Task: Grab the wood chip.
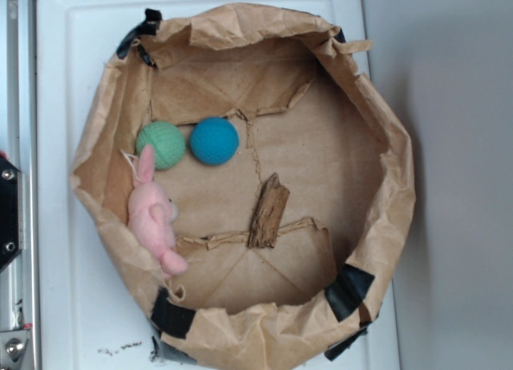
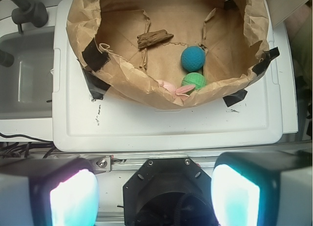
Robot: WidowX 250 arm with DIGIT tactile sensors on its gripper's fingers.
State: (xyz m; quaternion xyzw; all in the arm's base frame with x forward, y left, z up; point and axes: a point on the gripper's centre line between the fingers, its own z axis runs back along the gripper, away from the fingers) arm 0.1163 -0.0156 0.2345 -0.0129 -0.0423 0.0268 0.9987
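The wood chip (image 1: 268, 212) is a rough dark-brown bark piece lying on the brown paper floor of a paper-lined basin, right of centre. In the wrist view it (image 2: 154, 38) lies near the top, left of the blue ball. My gripper (image 2: 154, 194) shows only in the wrist view. Its two glowing fingers (image 2: 73, 199) stand wide apart with nothing between them, well back from the basin, above the robot's black base. The gripper does not show in the exterior view.
A blue yarn ball (image 1: 214, 140), a green yarn ball (image 1: 160, 144) and a pink plush rabbit (image 1: 152, 214) lie in the basin left of the chip. The crumpled paper wall (image 1: 393, 186) rings it, taped black. A white tray (image 2: 171, 128) lies underneath.
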